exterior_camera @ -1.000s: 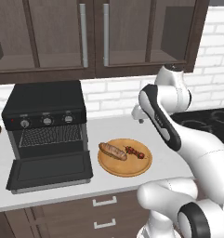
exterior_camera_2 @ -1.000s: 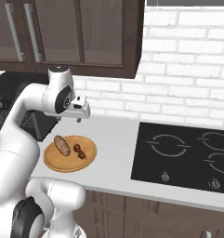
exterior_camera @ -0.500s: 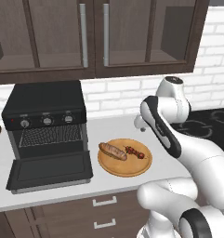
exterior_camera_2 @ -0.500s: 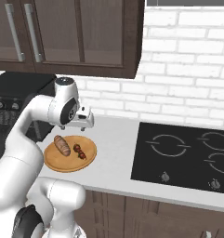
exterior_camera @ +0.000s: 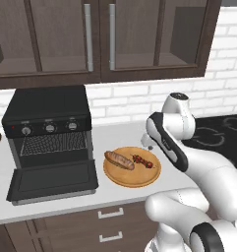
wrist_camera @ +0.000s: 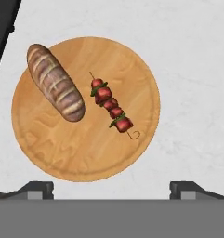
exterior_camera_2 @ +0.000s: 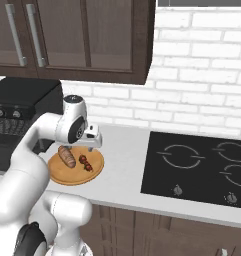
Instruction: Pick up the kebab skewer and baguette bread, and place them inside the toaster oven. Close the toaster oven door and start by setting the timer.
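Your pincer [wrist_camera: 111, 188], jaws spread and empty, has dropped closer above the plate [wrist_camera: 85, 153], so you can now take the skewer [wrist_camera: 111, 108] or bread [wrist_camera: 55, 82].

Round wooden plate [wrist_camera: 85, 153] rests on the pale worktop [exterior_camera: 120, 135]. Black cooktop [exterior_camera_2: 202, 167] is set into the worktop, well apart from the plate. Dark wall cabinets [exterior_camera: 115, 39] hang above a white brick backsplash [exterior_camera_2: 202, 90].

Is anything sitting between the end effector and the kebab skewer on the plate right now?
Nothing visible. The open end effector looks straight down at the kebab skewer, which lies apart from the baguette bread.
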